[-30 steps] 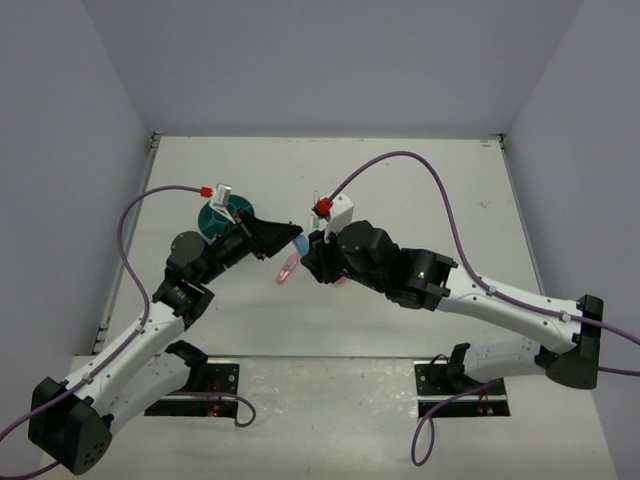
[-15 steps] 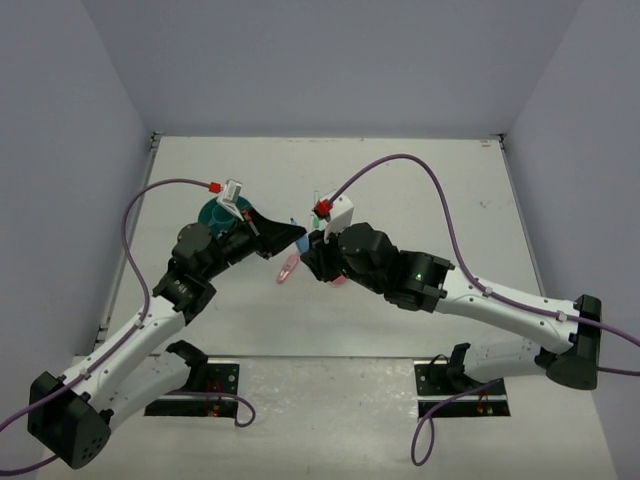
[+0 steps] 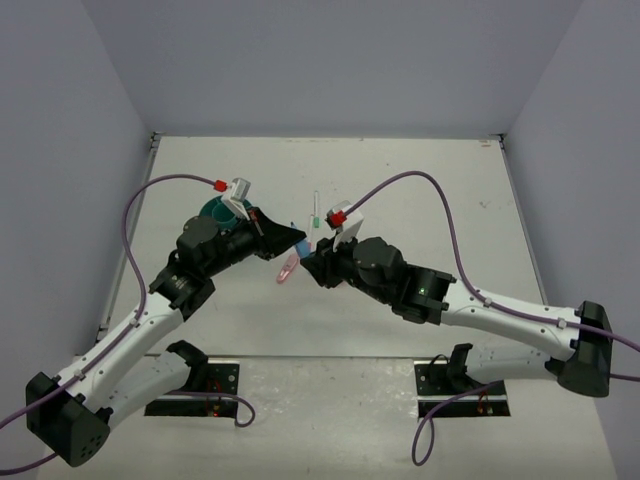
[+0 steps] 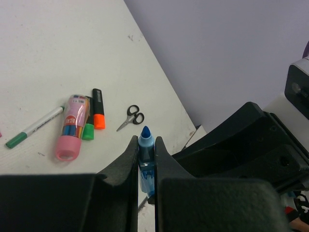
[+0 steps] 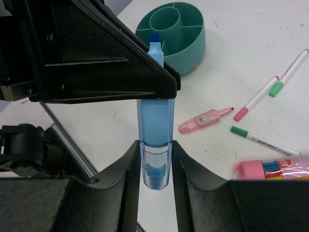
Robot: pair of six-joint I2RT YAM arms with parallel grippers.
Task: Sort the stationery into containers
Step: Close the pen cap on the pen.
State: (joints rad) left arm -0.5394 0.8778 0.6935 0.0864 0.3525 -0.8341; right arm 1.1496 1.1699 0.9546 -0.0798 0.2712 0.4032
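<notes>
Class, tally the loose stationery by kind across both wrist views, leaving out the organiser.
White pens: 3
Highlighters: 2
Scissors: 1
Pink tube: 1
Pink marker: 1
Blue marker: 1
Total: 9

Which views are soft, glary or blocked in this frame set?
Top external: even diffuse light, faint shadows under the arms, no glare. Left wrist: translucent blue pen and small black-handled scissors sharp; the dark left gripper fills the bottom. Right wrist: the left gripper blocks the upper left; round teal plastic organiser crisp, no blur.
</notes>
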